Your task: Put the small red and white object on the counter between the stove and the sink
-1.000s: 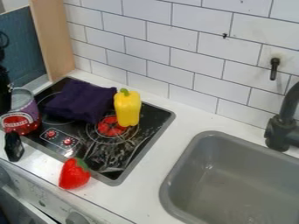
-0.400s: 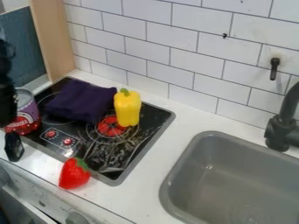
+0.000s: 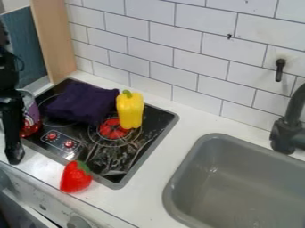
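the black pincer (image 3: 10, 120) hangs at the left edge of the view, in front of a can (image 3: 31, 109), and part of the arm is cut off by that edge. whether the pincer is open or closed, i cannot tell, nor whether it touches the can. its lower end runs into a small black object (image 3: 16, 156) on the white surface (image 3: 152, 178), just off the stove's near left side; dark against dark, it is hard to make out where one stops and the other begins. the can stands upright at the left side of the black stove (image 3: 134, 153), its left part hidden behind the pincer. what shows of it is a greyish rim, a purple side and a red lower part. a dark purple cloth (image 3: 83, 102) lies folded on the stove, hiding some of a ring. beside it stands a yellow pepper (image 3: 129, 111) with a green stem, covering part of a red-centred ring. a red strawberry (image 3: 76, 178) sits at the near edge.
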Robot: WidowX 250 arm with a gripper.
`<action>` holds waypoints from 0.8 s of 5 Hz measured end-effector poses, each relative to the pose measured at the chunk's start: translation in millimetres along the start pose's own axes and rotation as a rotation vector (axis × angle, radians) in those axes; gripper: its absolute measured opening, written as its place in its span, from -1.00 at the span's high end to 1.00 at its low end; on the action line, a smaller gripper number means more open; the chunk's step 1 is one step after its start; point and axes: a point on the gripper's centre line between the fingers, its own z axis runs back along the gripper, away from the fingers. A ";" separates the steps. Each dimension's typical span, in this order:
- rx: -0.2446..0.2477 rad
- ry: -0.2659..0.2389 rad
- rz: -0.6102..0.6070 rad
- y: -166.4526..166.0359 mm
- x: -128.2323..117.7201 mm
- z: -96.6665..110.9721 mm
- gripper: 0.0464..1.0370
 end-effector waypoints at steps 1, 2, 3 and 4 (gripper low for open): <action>0.000 0.031 0.000 -3.8 5.1 -13.3 -0.93; 0.003 0.028 -0.002 -6.1 8.8 -16.5 -0.93; 0.005 0.035 -0.009 -13.7 10.1 -19.9 -0.82; 0.018 0.029 0.015 -13.2 10.9 -21.2 -0.25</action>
